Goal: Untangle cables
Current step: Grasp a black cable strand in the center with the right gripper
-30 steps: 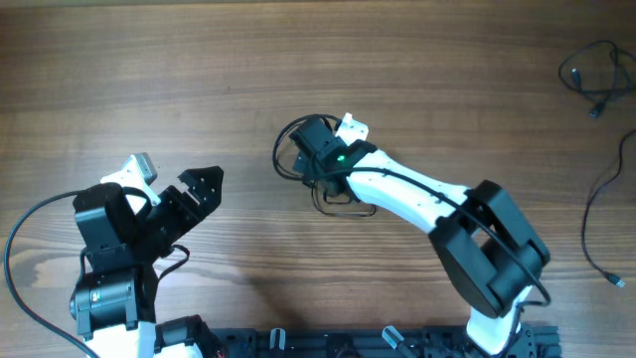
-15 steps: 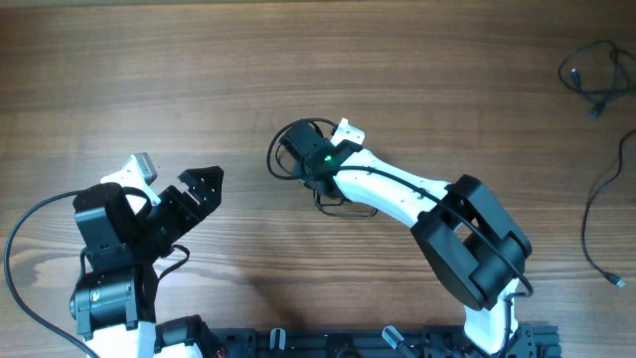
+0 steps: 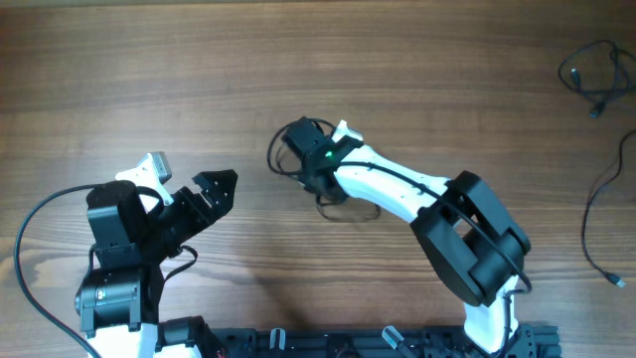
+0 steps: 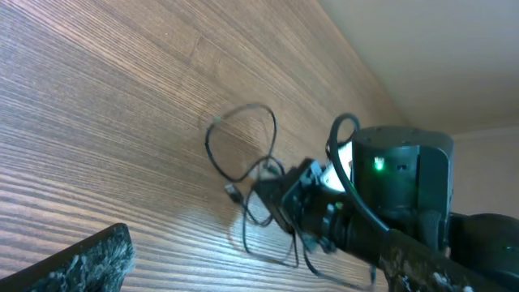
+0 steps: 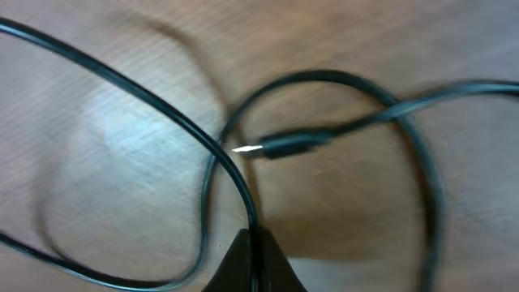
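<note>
1. Plainly, the cables are a small bunch of thin black wires in loose, crossing loops, lying near the middle of the wooden worktop.
2. In the right wrist view we see, close up, a silver-tipped plug lying among the strands. The overhead view is too coarse to show it.
3. From the left wrist view we get the side of the bunch: one wide loop spreads over the wood on the far side of the right arm, whose green light glows.
4. Only the overhead view takes in a coiled cable at the far right corner and a long cable along the right edge, both well apart from the bunch.
5. The right arm stretches from the front edge slantwise toward the middle. The right gripper is down in the bunch with its jaws together, clamped on one strand that runs straight into the closed fingertips.
6. The left gripper hovers left of the middle, about halfway from front to back, pointed toward the bunch. Its jaws are wide apart, hold nothing and are clear of the wires.
</note>
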Controlling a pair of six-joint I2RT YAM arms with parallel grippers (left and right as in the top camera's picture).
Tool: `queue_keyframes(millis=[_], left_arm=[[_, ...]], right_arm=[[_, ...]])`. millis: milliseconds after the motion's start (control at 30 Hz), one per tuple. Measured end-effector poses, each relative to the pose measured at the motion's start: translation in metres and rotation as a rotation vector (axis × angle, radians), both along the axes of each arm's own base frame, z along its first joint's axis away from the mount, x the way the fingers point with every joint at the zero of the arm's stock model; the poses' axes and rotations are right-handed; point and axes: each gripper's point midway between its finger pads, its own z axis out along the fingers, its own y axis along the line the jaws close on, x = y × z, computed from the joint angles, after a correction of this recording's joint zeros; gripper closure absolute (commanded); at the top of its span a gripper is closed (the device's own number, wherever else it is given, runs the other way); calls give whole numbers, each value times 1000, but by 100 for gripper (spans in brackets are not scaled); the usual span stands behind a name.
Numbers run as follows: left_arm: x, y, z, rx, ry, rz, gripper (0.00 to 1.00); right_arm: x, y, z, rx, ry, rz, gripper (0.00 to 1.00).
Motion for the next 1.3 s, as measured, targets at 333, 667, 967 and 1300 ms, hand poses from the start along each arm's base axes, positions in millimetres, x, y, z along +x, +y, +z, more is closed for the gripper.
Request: queue_keyframes(millis=[333, 667, 967, 1300], left_arm=[[0, 0, 0, 0, 0, 0, 0], [0, 0, 0, 0, 0, 0, 0], [0, 0, 0, 0, 0, 0, 0], [0, 0, 0, 0, 0, 0, 0]], right_arm=[[-42, -40, 20, -83, 139, 2, 0], [-80, -78, 21, -218, 278, -171, 1], [-52, -47, 6, -41, 152, -313, 0], [-70, -37, -1, 33, 154, -418, 0]])
